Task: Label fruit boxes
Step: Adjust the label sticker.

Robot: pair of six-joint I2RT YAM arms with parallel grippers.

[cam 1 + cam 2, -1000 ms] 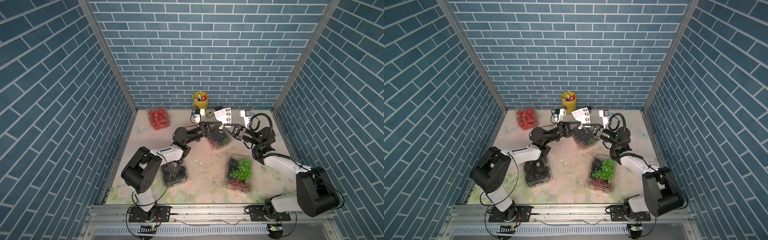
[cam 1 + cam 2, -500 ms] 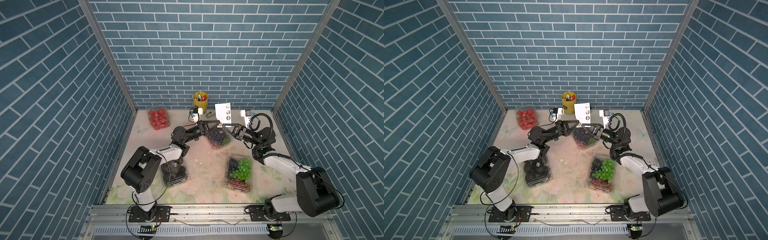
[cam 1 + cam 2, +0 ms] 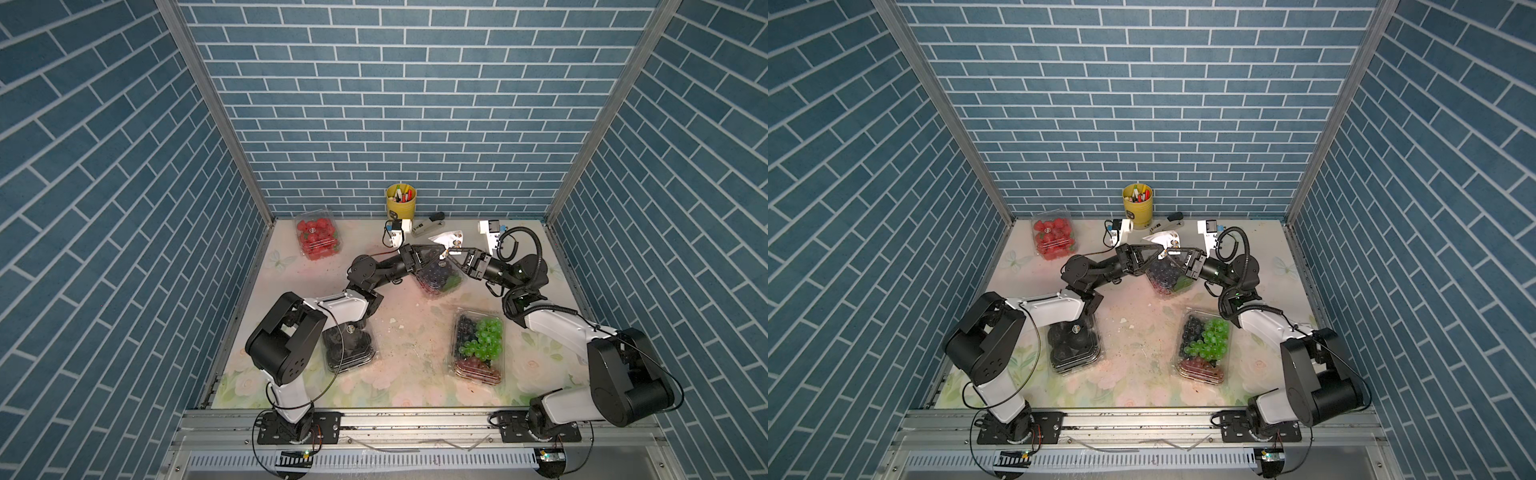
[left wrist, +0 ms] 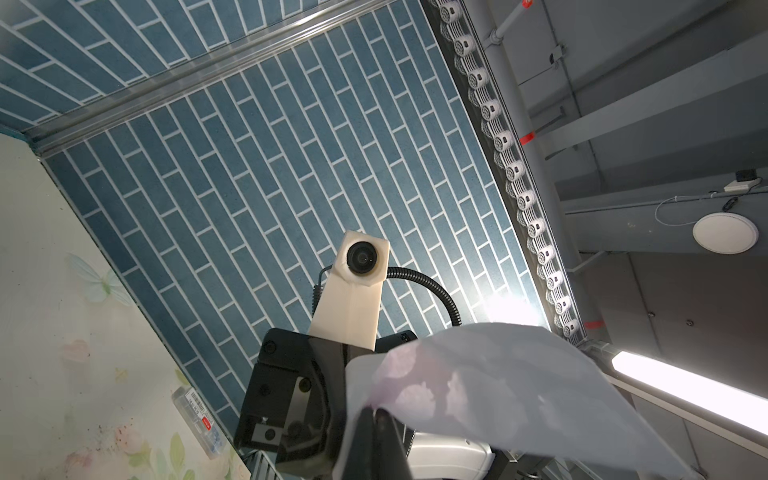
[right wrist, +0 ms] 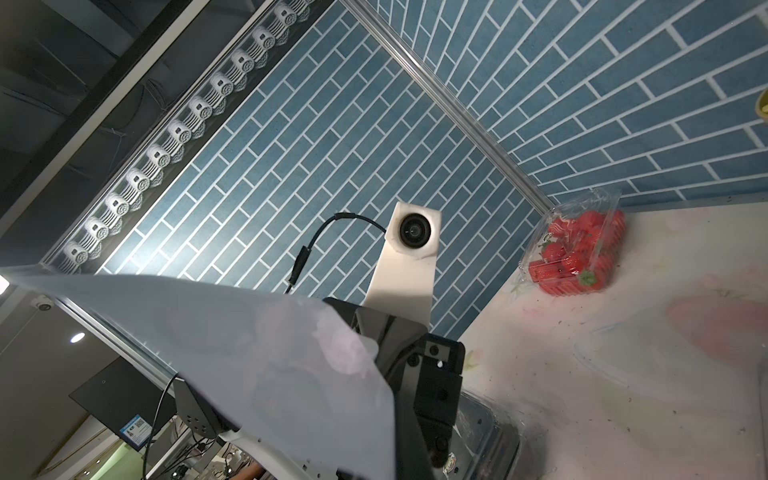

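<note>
My left gripper and my right gripper meet tip to tip above the fruit box of dark purple grapes. Both are shut on the white sticker sheet, which bends over between them. Whether the right one pinches the sheet itself or a sticker on it is hidden. The strawberry box stands at the back left. The box of black fruits lies under the left arm, and the mixed-grape box is at the front right.
A yellow pen cup and a stapler stand by the back wall, just behind the grippers. A small clear box lies against a side wall. Brick walls close in three sides. Crumbs dot the flowered tabletop.
The sticker sheet, held upright and flat half a second ago, now sags and folds lower between the two grippers. Both arms stay nearly in place.
</note>
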